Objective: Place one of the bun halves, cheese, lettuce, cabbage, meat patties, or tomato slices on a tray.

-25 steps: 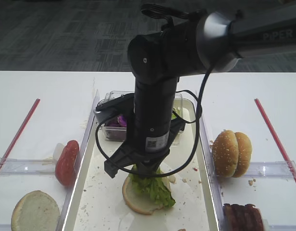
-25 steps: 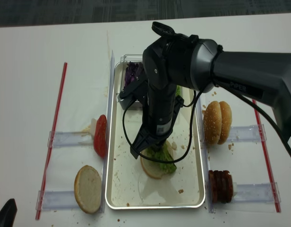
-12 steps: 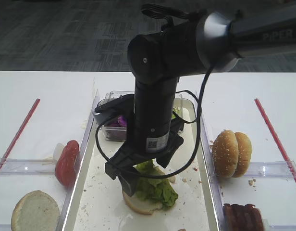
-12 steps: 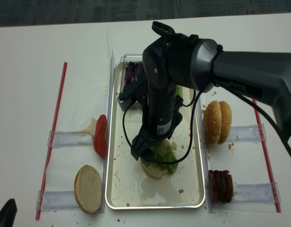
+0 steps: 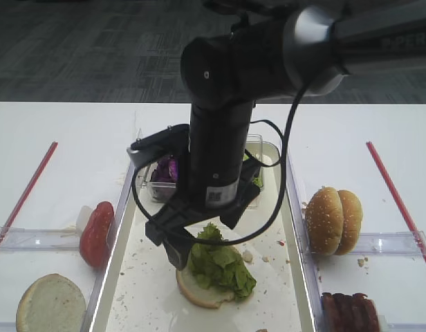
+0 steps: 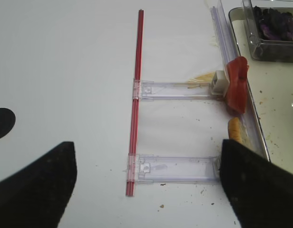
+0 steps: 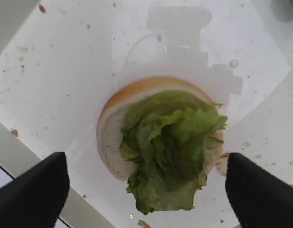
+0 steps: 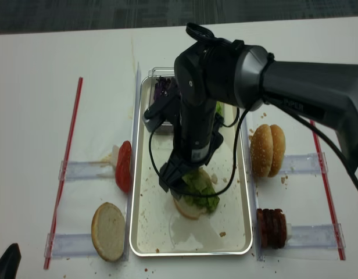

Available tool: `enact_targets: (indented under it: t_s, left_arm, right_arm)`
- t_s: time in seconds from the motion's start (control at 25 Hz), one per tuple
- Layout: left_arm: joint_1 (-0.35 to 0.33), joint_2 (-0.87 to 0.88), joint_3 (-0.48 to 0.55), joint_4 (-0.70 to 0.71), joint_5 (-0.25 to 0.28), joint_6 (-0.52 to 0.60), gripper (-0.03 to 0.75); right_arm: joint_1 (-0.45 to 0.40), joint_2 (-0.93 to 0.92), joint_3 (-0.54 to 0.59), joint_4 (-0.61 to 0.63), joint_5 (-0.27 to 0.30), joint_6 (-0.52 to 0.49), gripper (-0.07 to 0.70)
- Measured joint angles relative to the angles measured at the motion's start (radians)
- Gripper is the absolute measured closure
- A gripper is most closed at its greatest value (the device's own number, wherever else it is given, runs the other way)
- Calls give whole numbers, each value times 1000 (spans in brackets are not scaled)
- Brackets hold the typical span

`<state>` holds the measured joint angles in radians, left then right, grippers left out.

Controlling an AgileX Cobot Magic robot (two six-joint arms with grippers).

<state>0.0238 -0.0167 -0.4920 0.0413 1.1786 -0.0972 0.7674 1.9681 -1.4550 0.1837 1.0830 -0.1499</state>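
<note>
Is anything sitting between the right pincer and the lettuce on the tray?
Nothing visible. The right pincer is open directly above the lettuce, which lies on a bun half in the tray.

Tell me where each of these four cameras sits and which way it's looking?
Exterior high: high in front, facing the tray; right arm fills it.
Realsense: overhead, looking down on the whole table and arm.
Right wrist: on the arm, straight down at lettuce on a bun half; open right tool tips show.
Left wrist: over bare table left of the tray; open left tool.
All but the left wrist view show the lettuce.
</note>
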Motion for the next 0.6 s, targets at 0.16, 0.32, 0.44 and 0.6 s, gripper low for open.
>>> enact_targets:
  t_s: [0.16,0.32,0.44,0.6]
  left_arm:
    - [0,0,0,0,0,0,116]
    - [0,0,0,0,0,0,116]
    - [0,0,0,0,0,-2,116]
    - [0,0,0,0,0,-2,116]
  right_arm:
    - [0,-52,-70,-4,28,2,-58]
    - [0,-92,-122,-6,52,4,-58]
    - [0,-99,-131,-13,59,4,-58]
    - [0,-99,-131,-29,65,4,-58]
